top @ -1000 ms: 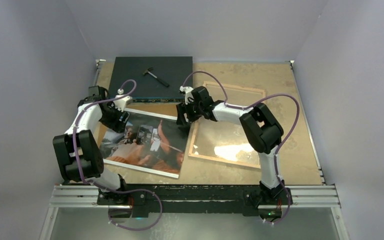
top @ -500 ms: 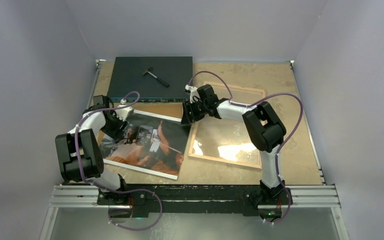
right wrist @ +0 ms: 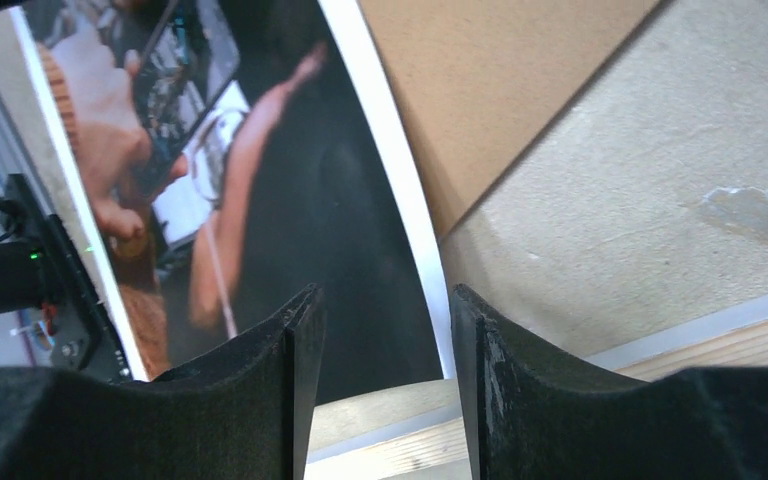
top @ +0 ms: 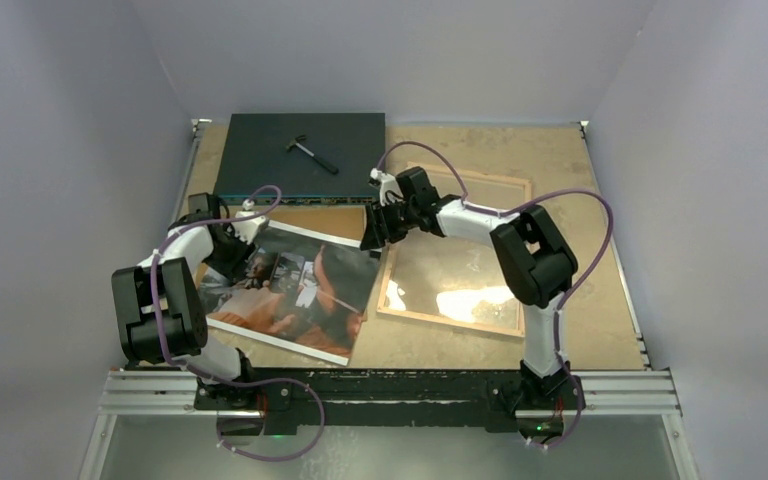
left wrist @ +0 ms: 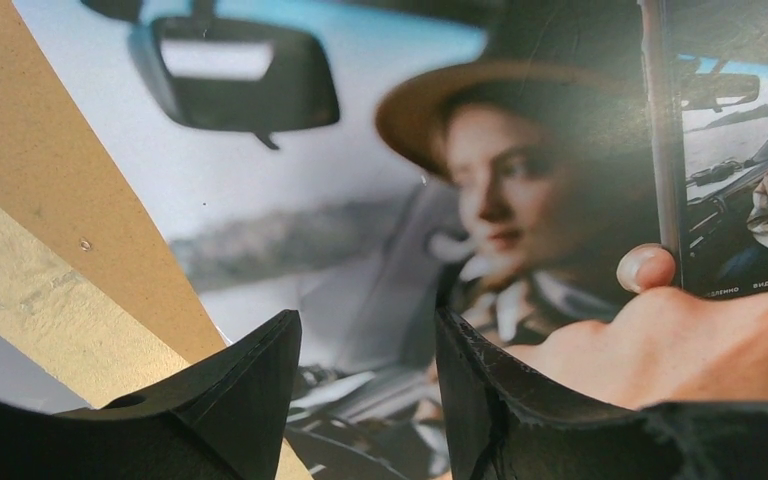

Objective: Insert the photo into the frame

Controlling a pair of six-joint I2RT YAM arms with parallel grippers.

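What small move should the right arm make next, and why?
Probably shut the right gripper on the photo's far corner: its jaws stand open with the white border between them, and the photo lies beside the frame, not in it.

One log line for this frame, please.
left gripper: jaws open over photo left edge | right gripper: jaws open at its far-right corner | photo: left of frame, not in it

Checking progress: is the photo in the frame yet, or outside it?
Out. The photo sits picture-side up beside the frame, to its left; the frame's opening holds no print.
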